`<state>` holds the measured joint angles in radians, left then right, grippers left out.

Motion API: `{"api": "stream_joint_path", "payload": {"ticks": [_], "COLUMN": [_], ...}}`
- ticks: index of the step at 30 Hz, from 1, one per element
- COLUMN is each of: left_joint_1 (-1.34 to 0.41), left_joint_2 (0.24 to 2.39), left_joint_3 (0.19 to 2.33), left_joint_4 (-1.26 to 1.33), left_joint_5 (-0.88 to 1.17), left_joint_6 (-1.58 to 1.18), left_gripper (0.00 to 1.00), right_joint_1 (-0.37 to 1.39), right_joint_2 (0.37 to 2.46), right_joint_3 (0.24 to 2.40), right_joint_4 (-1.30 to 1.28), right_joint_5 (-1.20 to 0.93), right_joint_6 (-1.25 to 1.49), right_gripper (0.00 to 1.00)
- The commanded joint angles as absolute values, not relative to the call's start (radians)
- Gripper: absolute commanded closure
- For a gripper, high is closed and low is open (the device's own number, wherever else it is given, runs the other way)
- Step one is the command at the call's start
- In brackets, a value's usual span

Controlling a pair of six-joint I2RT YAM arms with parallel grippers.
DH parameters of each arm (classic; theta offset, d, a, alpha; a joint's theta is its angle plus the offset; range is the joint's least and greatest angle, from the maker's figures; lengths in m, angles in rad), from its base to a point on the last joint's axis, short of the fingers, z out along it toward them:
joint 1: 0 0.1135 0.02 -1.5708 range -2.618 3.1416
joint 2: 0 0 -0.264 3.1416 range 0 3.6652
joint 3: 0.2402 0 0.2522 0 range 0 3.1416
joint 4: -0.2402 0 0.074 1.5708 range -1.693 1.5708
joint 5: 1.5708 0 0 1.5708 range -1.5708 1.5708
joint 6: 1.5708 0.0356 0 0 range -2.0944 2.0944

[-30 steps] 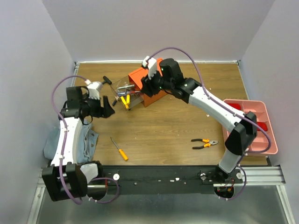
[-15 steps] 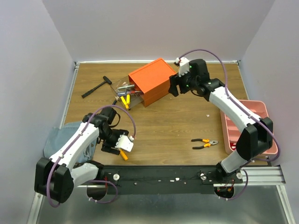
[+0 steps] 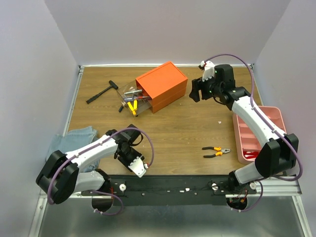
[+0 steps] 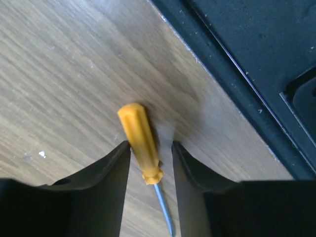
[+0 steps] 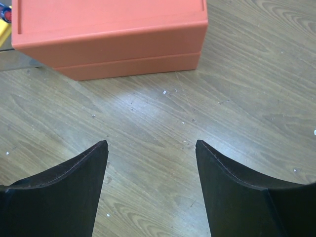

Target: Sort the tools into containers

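Left gripper (image 4: 151, 148) sits low at the near edge of the counter (image 4: 59, 74), jaws spread astride the yellow screwdriver (image 4: 136, 126), one side not touching; likely set to pinch. Handle faceted, shaft thin, lying flat. Farther off, right gripper (image 5: 152, 145) hovers beside the orange box (image 5: 113, 34), jaws wide, empty.

On my left wrist feed, the left pincer (image 4: 150, 144) shows matte black fingers, and between them I see a screwdriver (image 4: 139, 143) with a yellow-orange handle and a silver shaft. The table (image 4: 59, 74) under it is mid-brown wood with fine, paler grain, and the rail (image 4: 247, 59) just past the fingers is black. My right pincer (image 5: 151, 145) is black too, and ahead of it the box (image 5: 108, 39) is plain bright orange. From above, behind that pincer, I see a pink tray (image 3: 282, 118) and pliers (image 3: 216, 151) with orange-and-black handles. Behind the left pincer, the cloth (image 3: 79, 136) is grey-blue. The cables (image 3: 232, 56) are purple.
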<state>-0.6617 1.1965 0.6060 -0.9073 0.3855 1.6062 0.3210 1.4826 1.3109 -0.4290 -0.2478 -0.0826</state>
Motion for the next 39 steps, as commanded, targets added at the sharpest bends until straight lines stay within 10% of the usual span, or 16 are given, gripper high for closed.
{"api": "stream_joint_path", "payload": {"ticks": [1,11,19,27,39], "left_joint_1": [-0.676,-0.672,-0.565,-0.41,-0.201], "left_joint_2": [1.183,1.153,1.167,1.337,1.528], "left_joint_3": [0.542,0.822,1.072,1.279,1.393], "left_joint_4": [-0.856,-0.88,-0.778,-0.32,-0.279], "left_joint_5": [0.321,0.443,0.538,0.445,0.285], "left_joint_6": [1.614,1.473,1.381,0.352,-0.429], "left_gripper": [0.55,1.0,1.0,1.0,1.0], "right_joint_1": [0.304,0.295,0.29,0.291,0.29], "right_joint_2": [1.474,1.526,1.543,1.54,1.519], "right_joint_3": [1.305,1.371,1.387,1.356,1.316], "right_joint_4": [-0.433,-0.436,-0.443,-0.423,-0.405], "right_joint_5": [-0.287,-0.302,-0.31,-0.313,-0.298], "right_joint_6": [-0.066,-0.051,-0.048,-0.034,-0.048], "right_gripper": [0.22,0.23,0.23,0.24,0.24]}}
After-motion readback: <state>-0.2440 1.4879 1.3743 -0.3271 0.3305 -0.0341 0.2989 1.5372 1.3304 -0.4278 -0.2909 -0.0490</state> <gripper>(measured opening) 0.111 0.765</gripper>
